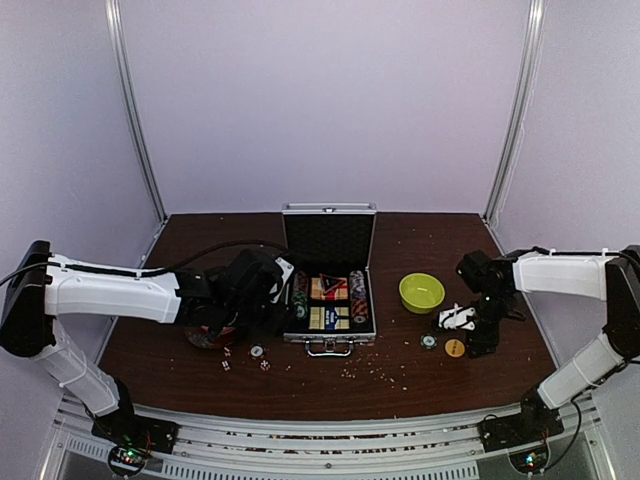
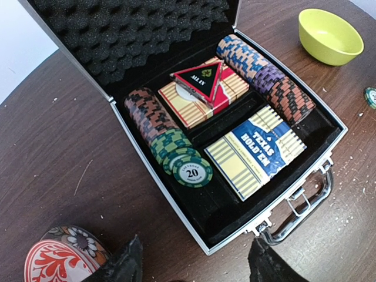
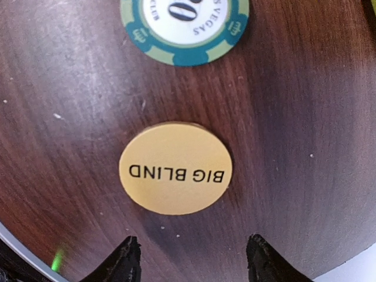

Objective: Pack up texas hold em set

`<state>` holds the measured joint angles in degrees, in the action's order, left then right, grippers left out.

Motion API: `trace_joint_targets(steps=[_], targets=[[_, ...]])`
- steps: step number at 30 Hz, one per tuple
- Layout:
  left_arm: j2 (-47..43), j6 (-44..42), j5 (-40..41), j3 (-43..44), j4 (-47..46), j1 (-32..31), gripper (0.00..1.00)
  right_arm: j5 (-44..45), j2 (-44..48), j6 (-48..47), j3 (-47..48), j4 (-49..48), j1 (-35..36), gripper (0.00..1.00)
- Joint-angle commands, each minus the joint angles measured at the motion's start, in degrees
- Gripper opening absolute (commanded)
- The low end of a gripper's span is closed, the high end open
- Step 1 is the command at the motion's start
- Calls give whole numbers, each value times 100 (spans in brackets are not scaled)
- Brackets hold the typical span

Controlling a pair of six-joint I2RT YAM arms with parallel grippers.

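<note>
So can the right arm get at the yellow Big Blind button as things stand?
Probably yes. The right end effector hangs open just above the button, which lies flat on bare table; the green chip sits apart from it.

Decks (image 2: 235, 126) inside case (image 2: 147, 153); bowl (image 1: 421, 292) right

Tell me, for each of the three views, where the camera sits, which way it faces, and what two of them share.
Top external: above and behind the arms, looking down on the table, both arms and the open case.
Left wrist: on the left arm, looking down into the case; left claw tips at the bottom edge.
Right wrist: straight down on the BIG BLIND button; right claw tips below.
Shared: the lime-green bowl in top and left wrist.
</note>
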<state>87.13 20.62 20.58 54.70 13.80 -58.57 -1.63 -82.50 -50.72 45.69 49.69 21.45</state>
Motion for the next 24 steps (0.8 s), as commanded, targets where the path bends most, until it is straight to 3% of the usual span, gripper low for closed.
trace_joint_targets(steps=[1, 15, 24], targets=[[-74, -19, -45, -133, -246, 12, 63, 260, -297, -390, -49, -405, -10, 58], [-18, 21, -32, -171, -276, 7, 63, -250, -785, -473, 75, -570, 523, 29], [-88, 29, -46, -246, -274, 11, 63, -501, -1049, 56, 336, -792, 1777, 28]])
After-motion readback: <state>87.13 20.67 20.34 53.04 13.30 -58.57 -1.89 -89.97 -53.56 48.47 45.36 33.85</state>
